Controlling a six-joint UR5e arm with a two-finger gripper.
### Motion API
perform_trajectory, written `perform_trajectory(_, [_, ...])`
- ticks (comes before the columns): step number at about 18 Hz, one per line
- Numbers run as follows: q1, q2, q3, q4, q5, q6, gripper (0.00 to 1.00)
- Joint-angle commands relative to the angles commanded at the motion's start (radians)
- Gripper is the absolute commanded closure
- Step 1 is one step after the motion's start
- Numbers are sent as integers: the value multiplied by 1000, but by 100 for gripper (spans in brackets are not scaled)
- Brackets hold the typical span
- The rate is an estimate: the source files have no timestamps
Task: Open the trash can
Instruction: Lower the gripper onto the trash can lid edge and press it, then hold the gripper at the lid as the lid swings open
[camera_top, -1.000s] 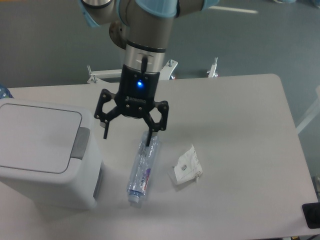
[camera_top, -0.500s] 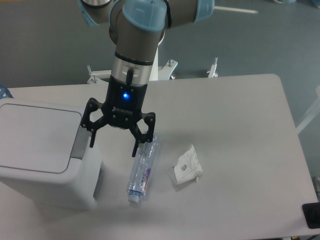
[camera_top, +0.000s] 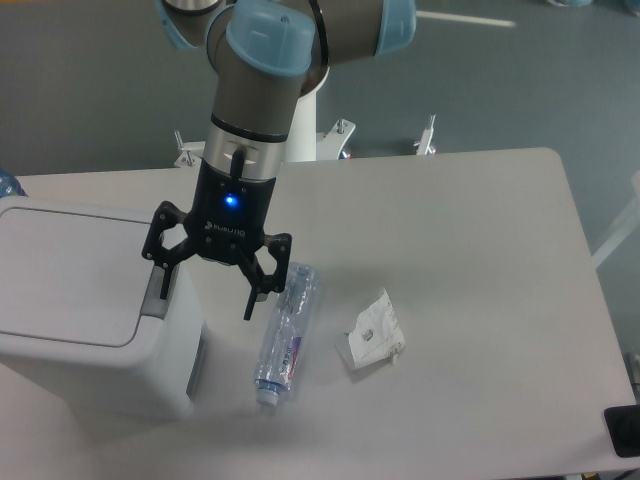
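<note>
Two jaws of the gripper (camera_top: 204, 293) stand spread wide and hold nothing, one finger over the grey push tab of the trash can (camera_top: 85, 307), which sits lid-closed at the surface's (camera_top: 470, 230) left edge. Nearby lie a plastic bottle (camera_top: 283, 333) and a crumpled wrapper (camera_top: 374, 331).

No legible text anywhere.
The tool (camera_top: 206, 296) carries a white brand mark, and the bottle (camera_top: 283, 335) a coloured label, both too blurred to read.
</note>
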Motion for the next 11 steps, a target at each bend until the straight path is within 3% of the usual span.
perform_trajectory(11, [0, 0, -14, 0, 3, 0, 0])
